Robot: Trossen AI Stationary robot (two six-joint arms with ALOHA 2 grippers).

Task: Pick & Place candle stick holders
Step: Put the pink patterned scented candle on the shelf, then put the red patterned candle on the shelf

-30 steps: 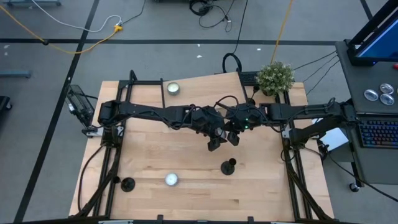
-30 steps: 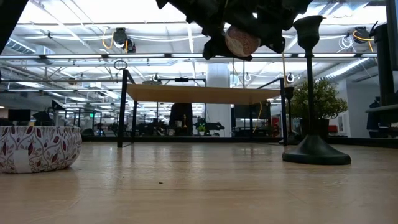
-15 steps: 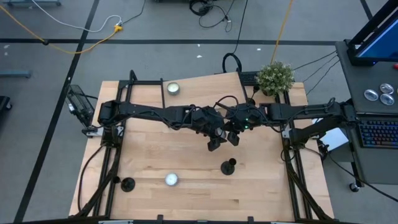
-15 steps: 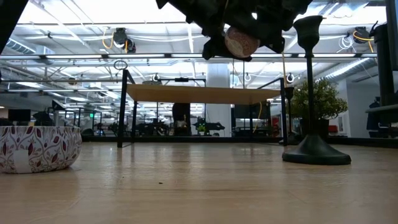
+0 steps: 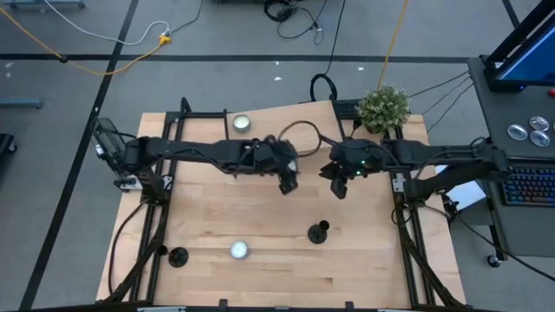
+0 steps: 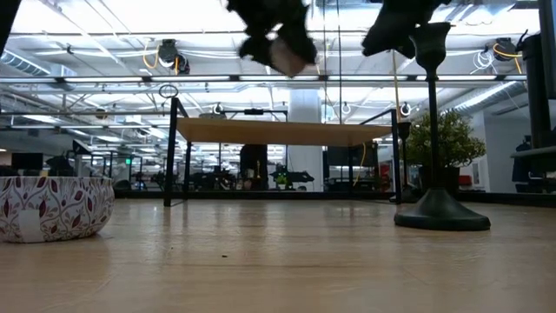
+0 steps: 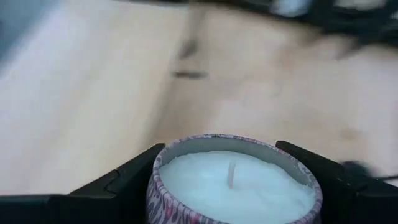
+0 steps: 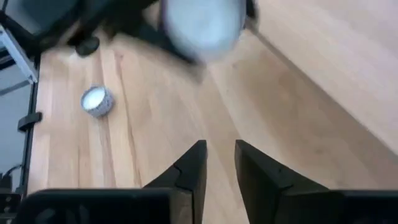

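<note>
Fingers, left gripper: closed from both sides on a candle tin. One dark finger presses each side of its patterned wall, and the white wax and wick face up.
Left arm: reaches from the table's left side toward the middle. Its gripper is lifted clear of the wood, and in the low view it hangs high with the tin under it.
Left candle stick holder: stands upright near the front left corner of the table, close to the frame rail and well apart from both grippers.
Front tin: a second candle tin on the wood near the front edge, between the left and middle holders. In the low view it sits at the far left, with a leaf pattern on its wall.
Far tin: a third candle tin at the table's far edge, behind the left arm.
Middle candle stick holder: upright on the wood, in front of the gap between the two grippers and touching neither. In the low view its round base is flat on the table and its thin stem is straight.
Third holder: stands at the far right, beside the plant.
Fingers, right gripper: parted by a narrow gap, with nothing between them. The wrist view shows bare wood through the gap.
Right arm: comes in from the right, with its gripper raised near the middle and just beside the left one.
Plant: small green bush at the far right corner.
</note>
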